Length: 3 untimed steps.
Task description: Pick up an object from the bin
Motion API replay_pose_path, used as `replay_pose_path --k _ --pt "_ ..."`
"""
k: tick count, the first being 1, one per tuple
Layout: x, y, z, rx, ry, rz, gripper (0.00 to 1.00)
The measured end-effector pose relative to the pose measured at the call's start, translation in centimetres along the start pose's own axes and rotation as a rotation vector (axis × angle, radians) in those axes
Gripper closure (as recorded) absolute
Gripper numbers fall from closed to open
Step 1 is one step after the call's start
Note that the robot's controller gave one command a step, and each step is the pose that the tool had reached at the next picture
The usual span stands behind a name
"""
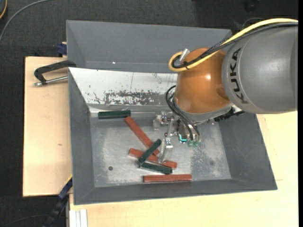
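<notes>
While the arm hangs over the bin (80, 141), the gripper (166, 148) sits low above a small heap of sticks. Whether it is open or closed, cannot tell. Just left of it, maybe touching, the slanted green stick (150, 151) lies across a short red stick (136, 152). Just below the gripper is a second green stick (156, 168), and further below a long red stick (167, 177) lies flat. Up-left is a slanted red stick (138, 130). Well up-left, a lone green stick (114, 114) lies by the wall.
</notes>
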<state>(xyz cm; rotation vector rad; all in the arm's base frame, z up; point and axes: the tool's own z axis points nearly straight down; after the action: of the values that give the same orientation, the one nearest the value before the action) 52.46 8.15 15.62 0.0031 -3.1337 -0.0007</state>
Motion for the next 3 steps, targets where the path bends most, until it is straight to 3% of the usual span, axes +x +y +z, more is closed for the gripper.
replay_pose_path --k 1,2,3 --pt "0.0 0.6 8.8 0.000 -0.006 -0.071 0.00" --pt "-0.4 0.7 8.0 -0.003 -0.019 -0.070 1.00" --pt "-2.7 2.3 8.0 0.002 -0.006 -0.551 1.00"
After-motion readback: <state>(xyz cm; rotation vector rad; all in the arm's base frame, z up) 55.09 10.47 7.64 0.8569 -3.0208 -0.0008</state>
